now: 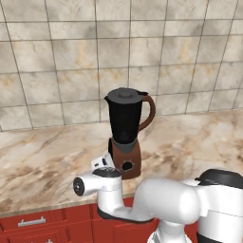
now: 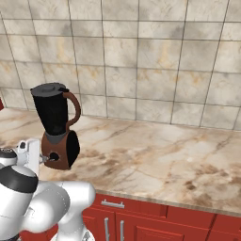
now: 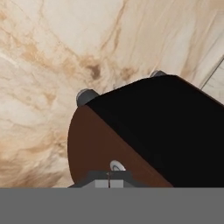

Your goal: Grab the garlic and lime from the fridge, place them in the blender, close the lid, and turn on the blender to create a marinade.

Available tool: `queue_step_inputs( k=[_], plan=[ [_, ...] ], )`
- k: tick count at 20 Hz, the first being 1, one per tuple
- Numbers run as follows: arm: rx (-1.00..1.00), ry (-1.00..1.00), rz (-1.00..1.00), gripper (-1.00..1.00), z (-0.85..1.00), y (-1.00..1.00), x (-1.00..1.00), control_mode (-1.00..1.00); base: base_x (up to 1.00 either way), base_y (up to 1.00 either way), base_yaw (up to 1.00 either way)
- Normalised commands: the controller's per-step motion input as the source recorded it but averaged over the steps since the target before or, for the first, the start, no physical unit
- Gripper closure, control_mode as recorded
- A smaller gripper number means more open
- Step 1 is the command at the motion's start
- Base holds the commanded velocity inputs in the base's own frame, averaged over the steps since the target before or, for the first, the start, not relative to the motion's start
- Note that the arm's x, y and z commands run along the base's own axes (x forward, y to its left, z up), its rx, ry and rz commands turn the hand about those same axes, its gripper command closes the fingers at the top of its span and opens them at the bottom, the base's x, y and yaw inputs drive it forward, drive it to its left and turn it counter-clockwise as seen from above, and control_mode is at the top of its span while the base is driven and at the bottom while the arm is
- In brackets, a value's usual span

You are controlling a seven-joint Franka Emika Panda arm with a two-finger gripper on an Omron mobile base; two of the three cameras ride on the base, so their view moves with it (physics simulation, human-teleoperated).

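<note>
The red cabinets with their metal handles run along the front, under the edge of the marble counter. The white arm rises in front of them and reaches forward over the counter edge.

The gripper stands right at the front of the blender base. In the hand view its 2 fingertips are pressed together with no gap between them, so the gripper is fully closed and holds nothing. The tips sit against the brown front of the base, by the round dial. In the left base view the gripper is seen just left of the base, near the dial.

The blender stands upright on the counter, close to its front part and well apart from the wall. Its black jar sits on the brown base, and the curved brown handle is on the side of the jar. The dark grey lid with a small knob lies on the rim of the jar and closes it.

Behind the blender, the beige tiled wall goes across the whole back of the scene.
</note>
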Motion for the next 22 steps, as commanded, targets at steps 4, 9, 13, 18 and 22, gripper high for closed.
queue_step_inputs(
  k=[4, 9, 13, 18, 22],
  plan=[
    [0.00, -0.08, 0.05, 1.00, -0.30, -0.16, 0.56, -1.00, 0.00, 0.00, 0.00],
    [0.00, -0.06, 0.07, 1.00, -0.28, -0.26, 0.60, -1.00, 0.00, 0.00, 0.00],
    [0.00, -0.06, 0.18, 1.00, -0.08, -0.46, 0.18, -1.00, 0.00, 0.00, 0.00],
    [0.00, 0.00, 0.08, 1.00, 0.00, -0.22, 0.06, -1.00, 0.00, 0.00, 0.00],
    [0.00, 0.00, 0.12, 1.00, 0.00, -0.39, 0.05, -1.00, 0.00, 0.00, 0.00]
  ],
)
